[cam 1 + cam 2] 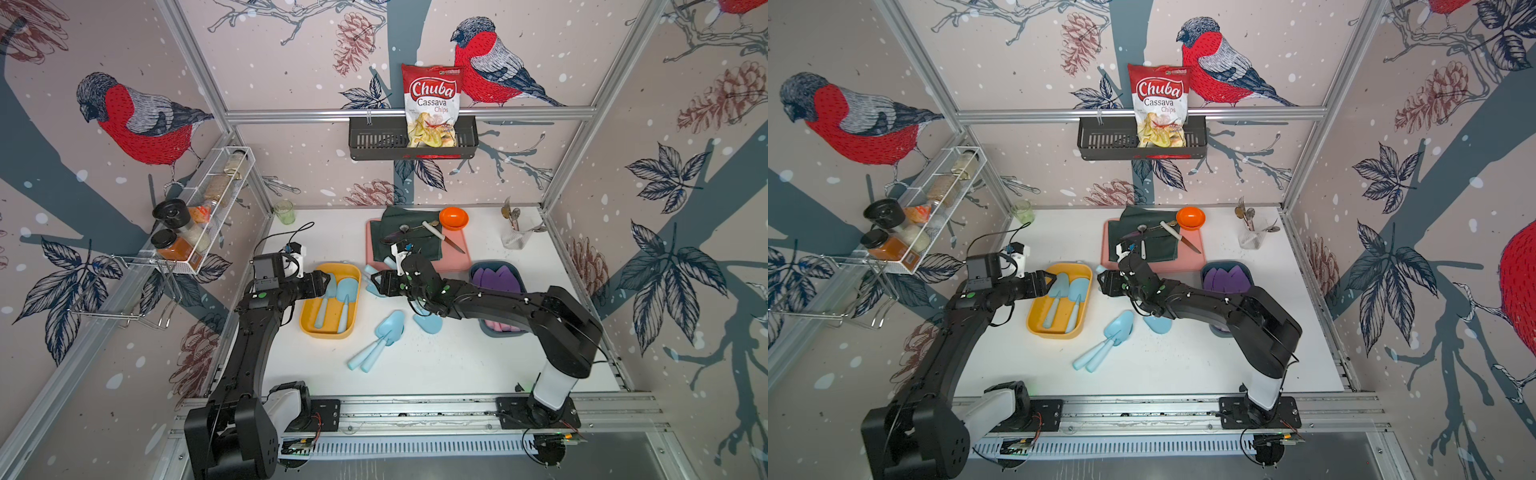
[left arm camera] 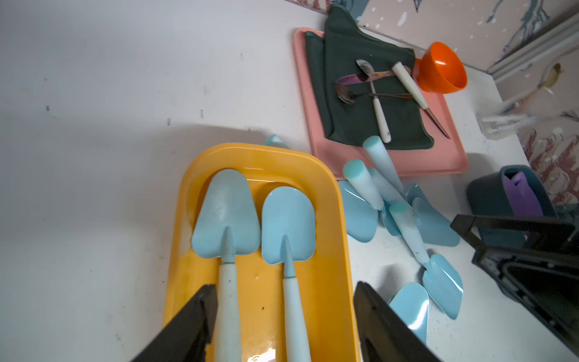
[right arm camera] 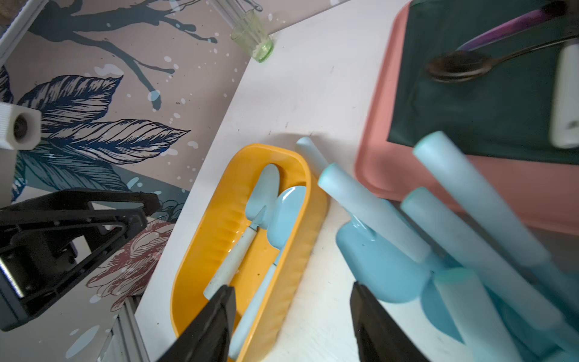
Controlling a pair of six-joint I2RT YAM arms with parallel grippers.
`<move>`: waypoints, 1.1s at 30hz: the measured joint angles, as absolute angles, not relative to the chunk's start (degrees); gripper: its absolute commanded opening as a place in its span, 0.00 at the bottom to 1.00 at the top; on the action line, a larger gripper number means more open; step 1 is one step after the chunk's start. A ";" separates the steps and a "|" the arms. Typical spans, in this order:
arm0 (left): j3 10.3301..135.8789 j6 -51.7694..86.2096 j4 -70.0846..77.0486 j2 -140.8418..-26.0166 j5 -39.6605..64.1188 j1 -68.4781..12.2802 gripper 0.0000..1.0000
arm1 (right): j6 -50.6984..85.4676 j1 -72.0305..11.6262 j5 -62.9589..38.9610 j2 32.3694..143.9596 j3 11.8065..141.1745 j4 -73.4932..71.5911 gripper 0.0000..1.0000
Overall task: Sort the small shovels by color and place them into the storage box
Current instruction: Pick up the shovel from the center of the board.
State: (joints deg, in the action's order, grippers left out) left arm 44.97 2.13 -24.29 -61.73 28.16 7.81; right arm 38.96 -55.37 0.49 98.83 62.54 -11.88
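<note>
Two light blue shovels [image 1: 347,289] lie side by side in the yellow storage box [image 1: 306,326]. My left gripper [image 1: 328,282] hangs open over their handles [image 2: 225,297], holding nothing. Several more blue shovels [image 3: 376,216] are piled between that box and the pink tray. My right gripper [image 1: 376,282] hovers open just beside this pile, its fingers empty [image 3: 293,286]. Two blue shovels [image 1: 388,330] lie crossed on the table in front, and another blade [image 1: 428,324] shows under the right arm. Purple shovels [image 1: 496,278] stand in a dark blue box [image 1: 494,264] at the right.
The pink tray [image 1: 455,262] at the back carries a dark cloth, spoons and a white-handled knife [image 1: 440,236]. An orange bowl [image 1: 454,217] sits at its corner. A green glass [image 1: 284,212] and a clear cup of cutlery [image 1: 513,237] stand by the back wall.
</note>
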 measured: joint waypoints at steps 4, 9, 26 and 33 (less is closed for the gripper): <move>44.91 -1.06 -24.80 -61.58 32.05 6.85 0.73 | 37.47 -55.24 3.49 92.66 59.00 -6.96 0.62; 44.97 -3.03 -25.39 -61.91 34.74 6.24 0.73 | 37.21 -54.98 6.24 86.04 54.61 -2.00 0.61; 45.25 -4.45 -25.54 -67.00 37.50 5.19 0.74 | 34.68 -50.57 8.01 80.55 51.64 9.21 0.61; 43.57 -4.49 -23.33 -67.81 38.48 5.08 0.81 | 33.15 -48.80 6.96 85.41 56.53 11.68 0.61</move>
State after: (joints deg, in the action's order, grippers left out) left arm 43.57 -4.49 -23.33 -67.81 38.48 5.08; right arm 33.15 -48.80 6.96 85.41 56.53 11.68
